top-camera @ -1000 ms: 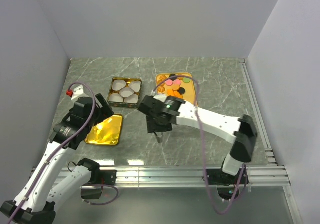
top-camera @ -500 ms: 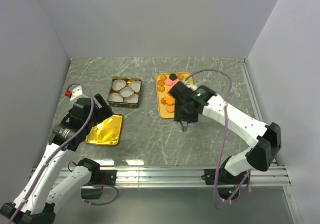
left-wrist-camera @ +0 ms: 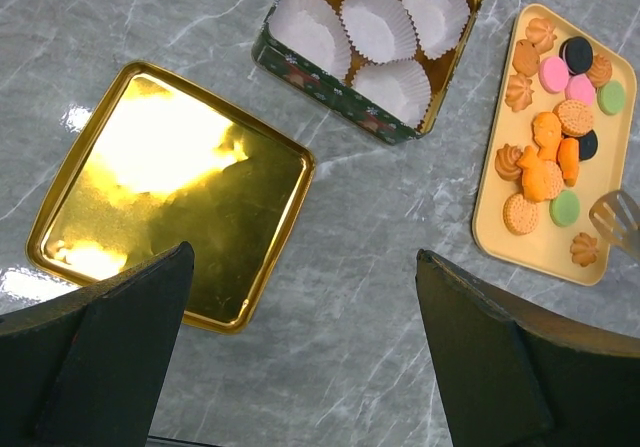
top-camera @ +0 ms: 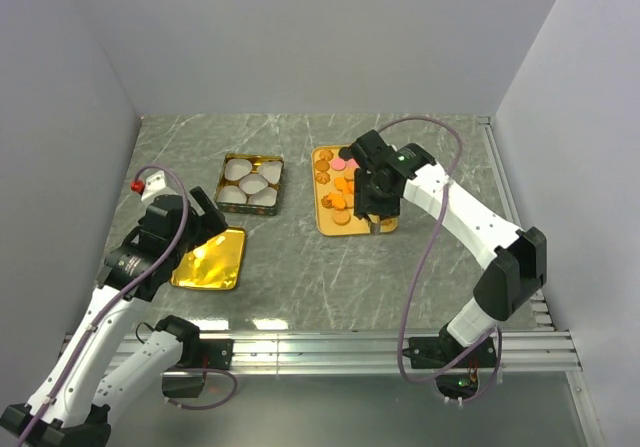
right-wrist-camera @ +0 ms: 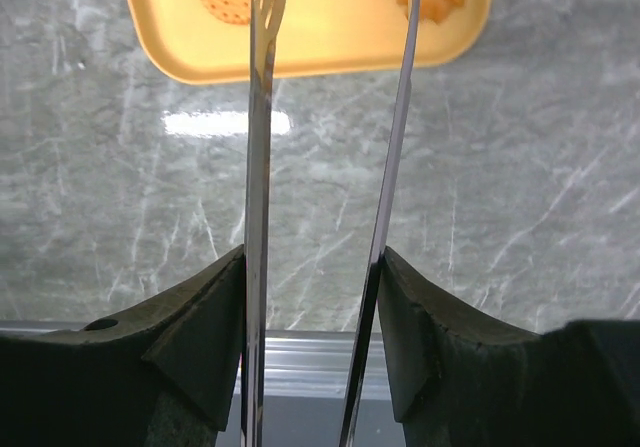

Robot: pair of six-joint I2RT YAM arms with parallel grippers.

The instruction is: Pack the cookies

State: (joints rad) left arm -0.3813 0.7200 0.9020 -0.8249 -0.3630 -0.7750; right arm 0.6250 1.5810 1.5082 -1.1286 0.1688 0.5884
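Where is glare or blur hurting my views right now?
Left wrist: strong glare washes out the gold lid; cookies are sharp. Right wrist: a light streak on the table, tongs soft near the lens. Top external: reflections at the table's near edge.

Mostly orange cookies (left-wrist-camera: 548, 162), some pink, green, black, lie loose on yellow tray (left-wrist-camera: 545, 254).

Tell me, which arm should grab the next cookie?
The right one. The right hand holds metal tongs at the yellow tray of cookies; the left hand hangs open by the gold lid, away from them.
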